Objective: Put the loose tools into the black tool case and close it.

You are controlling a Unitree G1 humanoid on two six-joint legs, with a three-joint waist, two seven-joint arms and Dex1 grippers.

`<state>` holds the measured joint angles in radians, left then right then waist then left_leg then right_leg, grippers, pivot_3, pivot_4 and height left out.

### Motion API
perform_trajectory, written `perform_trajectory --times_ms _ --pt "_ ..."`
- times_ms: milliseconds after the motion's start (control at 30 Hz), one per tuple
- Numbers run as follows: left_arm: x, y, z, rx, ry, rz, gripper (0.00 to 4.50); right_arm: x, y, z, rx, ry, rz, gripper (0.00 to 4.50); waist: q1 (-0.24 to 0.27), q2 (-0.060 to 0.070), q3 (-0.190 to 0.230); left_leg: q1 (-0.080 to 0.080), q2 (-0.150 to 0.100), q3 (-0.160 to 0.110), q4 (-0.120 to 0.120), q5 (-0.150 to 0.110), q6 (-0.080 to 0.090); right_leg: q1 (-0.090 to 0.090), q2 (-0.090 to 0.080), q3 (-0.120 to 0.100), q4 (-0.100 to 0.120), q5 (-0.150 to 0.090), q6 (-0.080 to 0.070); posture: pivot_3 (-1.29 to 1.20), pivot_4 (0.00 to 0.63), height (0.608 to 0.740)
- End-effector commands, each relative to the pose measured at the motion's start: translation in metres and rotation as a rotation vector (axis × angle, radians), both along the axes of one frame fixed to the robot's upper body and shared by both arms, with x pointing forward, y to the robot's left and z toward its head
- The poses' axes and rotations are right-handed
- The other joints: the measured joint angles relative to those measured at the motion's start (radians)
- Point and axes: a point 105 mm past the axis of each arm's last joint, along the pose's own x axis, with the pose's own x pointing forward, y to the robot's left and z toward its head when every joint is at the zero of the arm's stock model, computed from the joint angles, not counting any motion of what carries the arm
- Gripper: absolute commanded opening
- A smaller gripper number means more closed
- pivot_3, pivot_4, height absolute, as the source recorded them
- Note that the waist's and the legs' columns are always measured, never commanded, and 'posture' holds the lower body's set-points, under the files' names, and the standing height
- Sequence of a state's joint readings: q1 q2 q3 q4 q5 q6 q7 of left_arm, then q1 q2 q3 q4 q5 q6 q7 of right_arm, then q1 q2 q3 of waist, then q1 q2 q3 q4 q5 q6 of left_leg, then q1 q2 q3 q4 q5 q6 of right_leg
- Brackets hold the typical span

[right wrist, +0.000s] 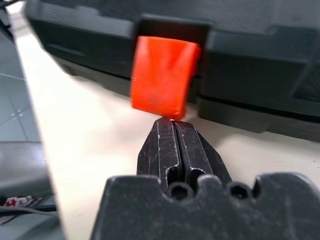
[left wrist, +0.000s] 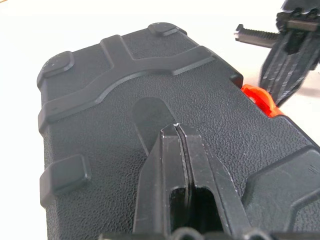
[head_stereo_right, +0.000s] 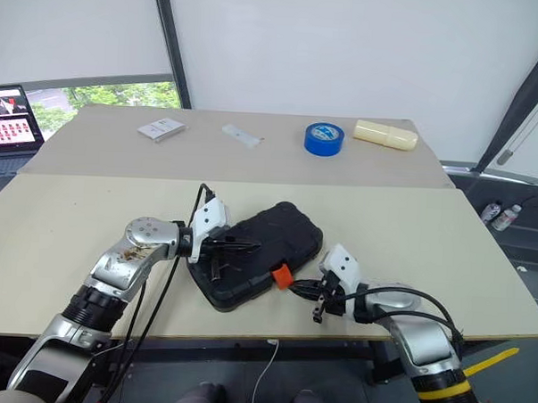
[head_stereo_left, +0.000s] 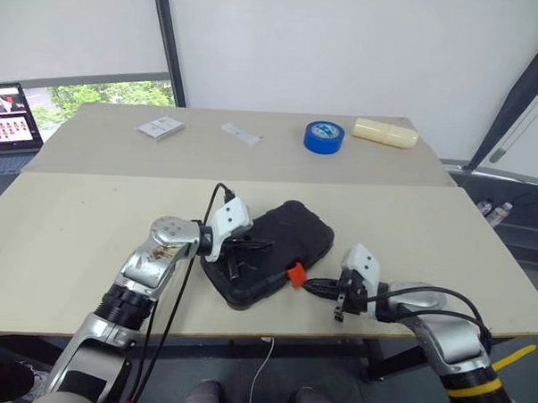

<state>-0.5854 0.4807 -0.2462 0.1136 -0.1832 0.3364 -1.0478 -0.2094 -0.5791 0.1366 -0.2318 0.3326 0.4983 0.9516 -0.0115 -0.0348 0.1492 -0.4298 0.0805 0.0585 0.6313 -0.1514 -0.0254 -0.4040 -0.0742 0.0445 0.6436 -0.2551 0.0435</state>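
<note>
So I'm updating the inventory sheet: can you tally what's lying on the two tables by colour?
Black: 1, the tool case (with an orange latch)
Blue: 1, the tape roll
Cream: 1, the oblong pack
White: 2, the small box and the flat strip
Total: 5

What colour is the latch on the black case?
Orange; the latch shows best in the right wrist view.

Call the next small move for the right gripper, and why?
Probably nudge the shut right gripper up against the orange latch to snap it home: the black tool case lies lid-up, the latch flap hangs loose, and the shut left gripper rests on the lid.
</note>
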Motion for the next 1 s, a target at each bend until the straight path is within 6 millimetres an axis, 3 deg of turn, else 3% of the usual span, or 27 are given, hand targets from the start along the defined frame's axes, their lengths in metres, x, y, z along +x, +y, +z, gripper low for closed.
perform_trajectory --times_ms 33,400,800,1000 --pt "-0.014 0.004 -0.043 0.076 0.154 0.001 0.04 -0.002 0.002 0.02 0.044 -0.062 0.007 0.0 0.0 0.0 0.0 0.0 0.0 0.0 0.0 0.0 0.0 0.0 0.0 0.0 0.0 0.0 0.0 0.0 0.15 0.74" --pt "-0.012 0.007 -0.04 0.084 0.145 0.002 0.04 -0.005 0.002 0.019 0.04 -0.018 0.009 0.0 -0.001 0.0 -0.004 0.0 0.0 0.0 -0.002 0.0 0.0 0.0 0.0 0.0 -0.002 -0.003 -0.006 0.0 0.15 0.74" --pt "-0.01 0.006 -0.042 0.093 0.141 -0.005 0.04 0.012 0.024 0.015 0.237 0.006 -0.058 0.0 -0.007 -0.001 -0.006 0.004 0.0 0.0 -0.003 0.0 0.0 0.002 0.0 0.0 -0.001 -0.004 -0.007 0.0 0.15 0.74" --pt "-0.007 0.004 -0.043 0.081 0.14 0.003 0.04 0.015 0.029 0.011 0.232 0.004 -0.065 0.0 -0.01 -0.001 -0.007 0.007 0.0 0.0 -0.004 -0.002 -0.003 0.002 0.001 0.0 0.0 -0.003 -0.009 0.0 0.15 0.74"
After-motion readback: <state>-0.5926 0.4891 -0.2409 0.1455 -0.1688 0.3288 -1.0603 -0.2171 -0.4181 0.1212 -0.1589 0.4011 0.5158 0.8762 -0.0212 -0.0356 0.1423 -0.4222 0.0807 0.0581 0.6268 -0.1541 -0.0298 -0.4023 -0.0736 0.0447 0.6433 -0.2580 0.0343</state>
